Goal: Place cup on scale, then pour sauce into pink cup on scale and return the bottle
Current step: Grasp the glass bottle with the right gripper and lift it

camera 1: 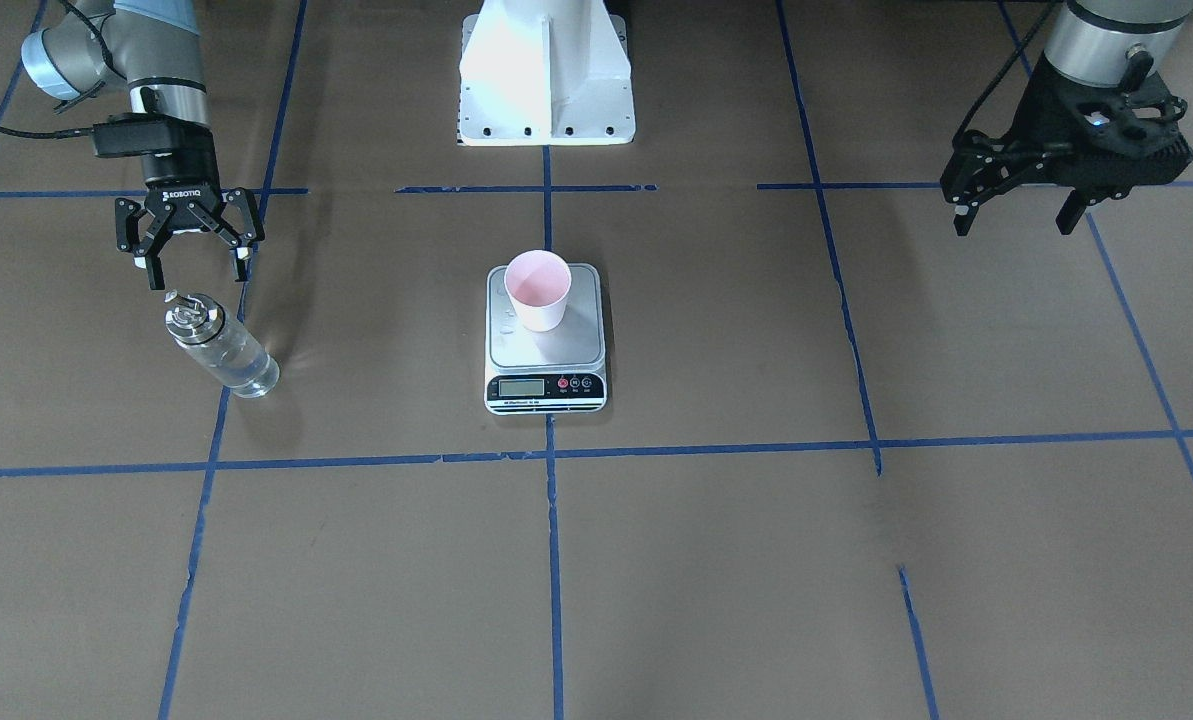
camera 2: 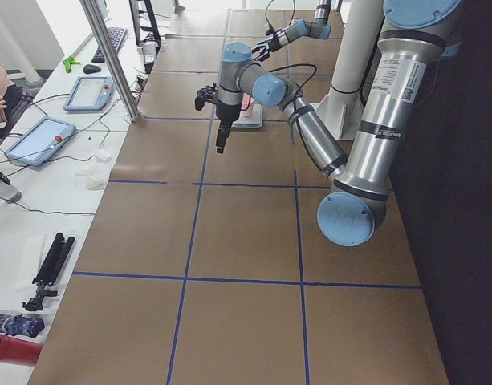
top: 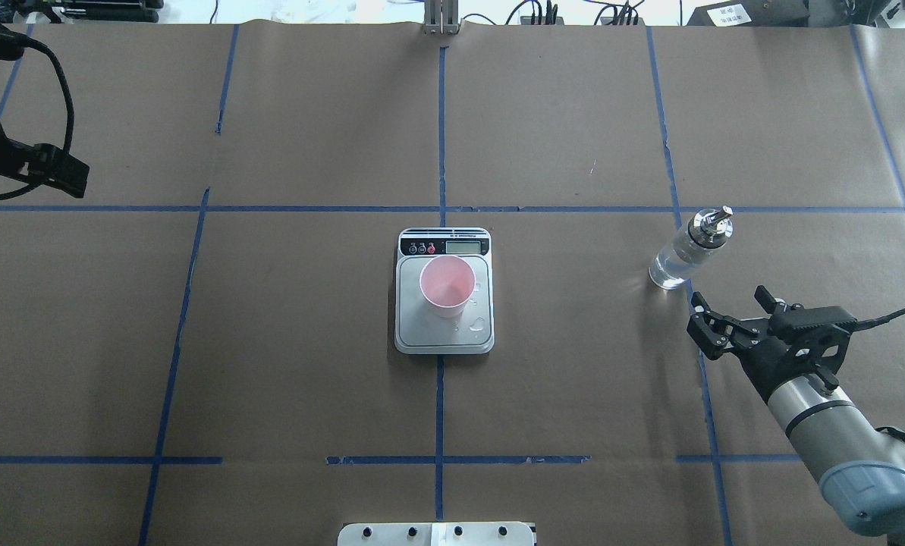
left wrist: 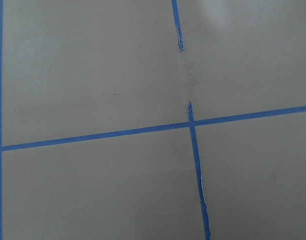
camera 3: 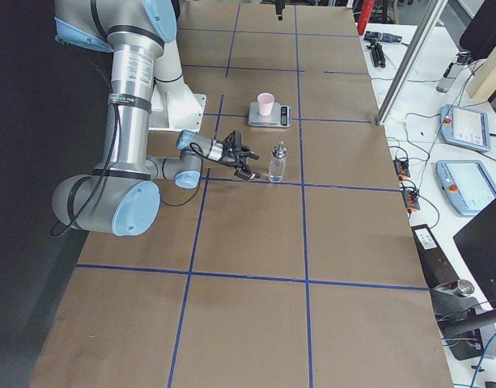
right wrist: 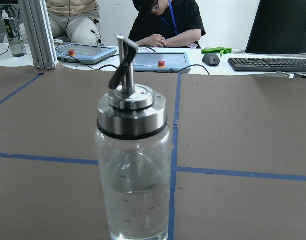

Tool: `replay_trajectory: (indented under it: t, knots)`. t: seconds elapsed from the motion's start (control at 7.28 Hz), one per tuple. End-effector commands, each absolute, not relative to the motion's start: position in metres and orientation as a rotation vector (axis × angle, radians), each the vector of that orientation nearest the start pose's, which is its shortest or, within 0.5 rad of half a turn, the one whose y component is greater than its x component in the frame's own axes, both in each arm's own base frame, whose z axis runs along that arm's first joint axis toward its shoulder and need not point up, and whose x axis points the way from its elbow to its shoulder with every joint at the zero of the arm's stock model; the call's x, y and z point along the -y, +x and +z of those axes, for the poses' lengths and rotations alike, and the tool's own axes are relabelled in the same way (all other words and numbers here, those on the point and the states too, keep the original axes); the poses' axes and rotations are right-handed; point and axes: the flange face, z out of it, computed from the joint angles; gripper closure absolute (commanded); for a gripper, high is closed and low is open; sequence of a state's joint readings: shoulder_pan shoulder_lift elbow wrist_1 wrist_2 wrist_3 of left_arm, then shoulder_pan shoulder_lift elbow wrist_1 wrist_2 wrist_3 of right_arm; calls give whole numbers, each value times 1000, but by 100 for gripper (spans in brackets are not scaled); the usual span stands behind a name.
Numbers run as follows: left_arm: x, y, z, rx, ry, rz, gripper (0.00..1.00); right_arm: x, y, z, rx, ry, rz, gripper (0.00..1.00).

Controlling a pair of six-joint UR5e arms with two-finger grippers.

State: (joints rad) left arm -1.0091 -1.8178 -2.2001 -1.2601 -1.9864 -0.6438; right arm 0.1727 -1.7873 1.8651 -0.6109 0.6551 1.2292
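The pink cup (camera 1: 537, 290) (top: 447, 286) stands upright on the silver platform of the scale (camera 1: 546, 352) (top: 422, 334) at the table's middle. The clear glass bottle (camera 1: 218, 345) (top: 683, 254) (right wrist: 133, 165) with a silver pourer stands upright on the table, free, with clear sauce (right wrist: 135, 205) in its lower part. My right gripper (camera 1: 191, 262) (top: 731, 302) is open and empty, level with the bottle and a little short of it on the robot's side. My left gripper (camera 1: 1014, 222) is open and empty, raised over bare table far from the scale. The left wrist view shows only paper and tape.
A few clear drops (top: 479, 324) lie on the scale platform beside the cup. The white robot base (camera 1: 546, 70) stands behind the scale. Blue tape lines grid the brown paper. Operators (right wrist: 162, 22), tablets and a keyboard sit beyond the table's far edge.
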Motion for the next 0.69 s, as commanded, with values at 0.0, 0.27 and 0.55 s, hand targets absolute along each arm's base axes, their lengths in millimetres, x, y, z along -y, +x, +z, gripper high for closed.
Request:
replay_trajectory:
  t: [0.0,0.27,0.55]
  knots:
    - [465,182,301,-643,222,36,0,292,-375,489,676,1086,325,0]
    - [466,183,303,-641,218,36,0,319,-402,499,625,1108,325,0]
    - [466,183,301,-643,220,36,0,337,-407,496,614,1110,332,0]
